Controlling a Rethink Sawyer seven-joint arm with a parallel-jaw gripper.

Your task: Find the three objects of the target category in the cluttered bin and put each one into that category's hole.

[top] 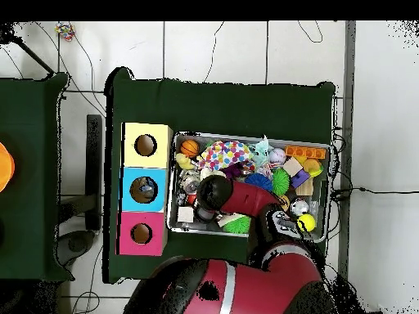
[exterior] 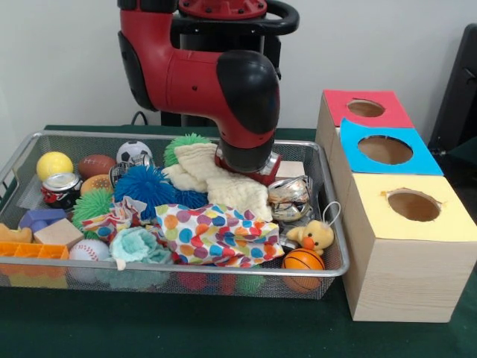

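A wire-mesh bin [exterior: 328, 224] holds a jumble of toys, cloths, cans and blocks. Beside it stand three wooden boxes with round holes: a red-topped box [exterior: 365, 109], a blue-topped box [exterior: 385, 150] and a yellow-topped box [exterior: 412, 205]. My arm's wrist [exterior: 247, 112] reaches down into the back right of the bin. The gripper [exterior: 250, 170] sits low over a cream knitted cloth [exterior: 223, 183], next to a crushed silver can [exterior: 289, 198]; the wrist hides its tips. In the overhead view the wrist [top: 214, 192] covers the same spot in the bin [top: 250, 136].
Also in the bin: a polka-dot cloth [exterior: 212, 235], teal cloth [exterior: 141, 246], blue spiky ball [exterior: 144, 185], green spiky balls, yellow ball [exterior: 54, 165], soccer ball [exterior: 134, 152], football [exterior: 97, 165], baseball [exterior: 89, 250], basketball [exterior: 302, 259], duck plush [exterior: 314, 236], red can [exterior: 61, 189] and blocks [exterior: 58, 233].
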